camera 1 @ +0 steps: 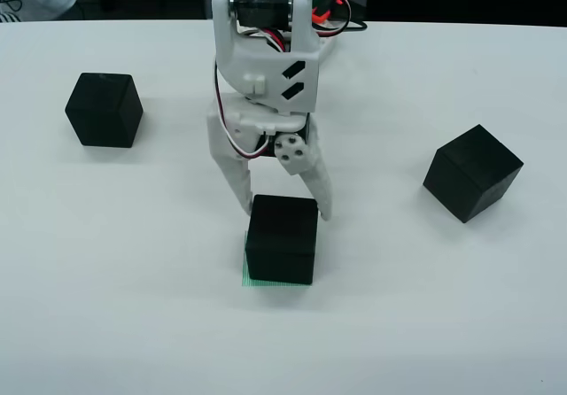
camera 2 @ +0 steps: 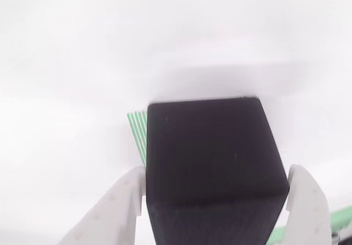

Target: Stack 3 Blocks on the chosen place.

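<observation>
Straddling the block (camera 1: 282, 238) on the green square (camera 1: 266, 282), tool (camera 1: 285, 211) spread, contact unclear.

In the front view, the white table (camera 1: 133, 306) lies bare on the near side of the middle cube (camera 1: 282, 238), which sits on the green patch (camera 1: 266, 282). The white fingers (camera 1: 235, 174) flank that cube's far edge on both sides, closing off its left and right faces near the tips. The left cube (camera 1: 104, 109) and the right cube (camera 1: 471, 173) stand well apart from it, leaving wide open lanes between. Above the middle cube's top nothing intrudes toward the camera.
</observation>
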{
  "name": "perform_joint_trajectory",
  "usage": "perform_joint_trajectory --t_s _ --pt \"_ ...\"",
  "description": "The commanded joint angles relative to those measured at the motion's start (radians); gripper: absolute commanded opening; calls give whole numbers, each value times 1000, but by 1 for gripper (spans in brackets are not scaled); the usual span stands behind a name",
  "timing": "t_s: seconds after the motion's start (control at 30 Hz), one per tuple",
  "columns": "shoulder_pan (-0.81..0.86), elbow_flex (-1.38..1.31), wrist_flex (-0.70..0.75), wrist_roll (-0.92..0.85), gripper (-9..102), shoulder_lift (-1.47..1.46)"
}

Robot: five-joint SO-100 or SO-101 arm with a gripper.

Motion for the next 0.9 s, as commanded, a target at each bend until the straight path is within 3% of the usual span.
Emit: perform_joint_trajectory --t_s 0.0,0.47,0.87 --pt "18 -18 17 6 31 17" --pt "18 -72 155 0 35 98" --pt "-54 -40 287 8 35 348"
